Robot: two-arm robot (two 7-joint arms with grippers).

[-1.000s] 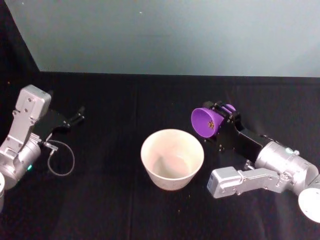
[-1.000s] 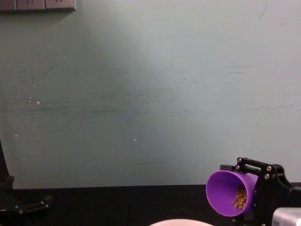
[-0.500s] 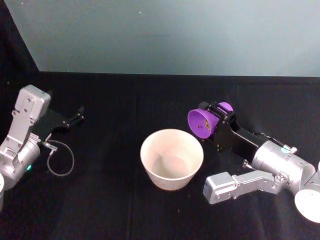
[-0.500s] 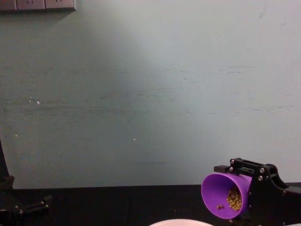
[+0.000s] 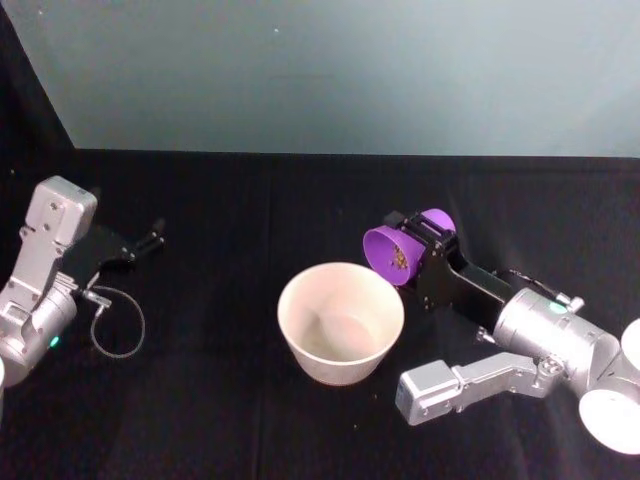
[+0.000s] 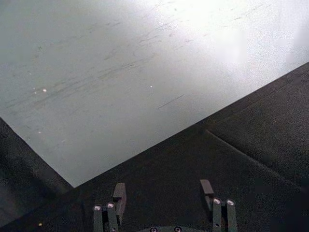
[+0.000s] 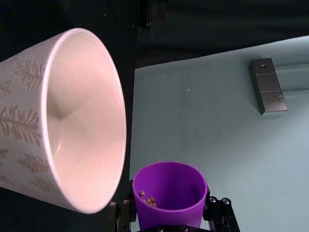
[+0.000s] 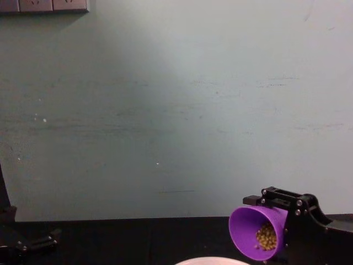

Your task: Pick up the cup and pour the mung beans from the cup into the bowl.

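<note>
My right gripper [image 5: 425,243] is shut on the purple cup [image 5: 392,254], held tipped on its side with its mouth toward the bowl [image 5: 340,322]. The cup's rim hangs just above and beside the bowl's far right rim. Mung beans [image 5: 398,259] lie inside the cup; in the chest view they form a small heap [image 8: 267,237] in the cup [image 8: 255,232]. The right wrist view has the cup [image 7: 169,195] with a few beans [image 7: 149,199] next to the bowl [image 7: 72,121], whose inside looks bare. My left gripper [image 5: 150,235] is open over the cloth at the far left.
A black cloth [image 5: 220,400] covers the table, backed by a pale green wall [image 5: 330,70]. A thin cable loop [image 5: 118,330] hangs by the left arm. The bowl has a leaf pattern on its outside [image 7: 21,121].
My right gripper has carried the cup left and toward the bowl, tipping it further. The beans have slid nearer the cup's mouth. The left arm has barely moved.
</note>
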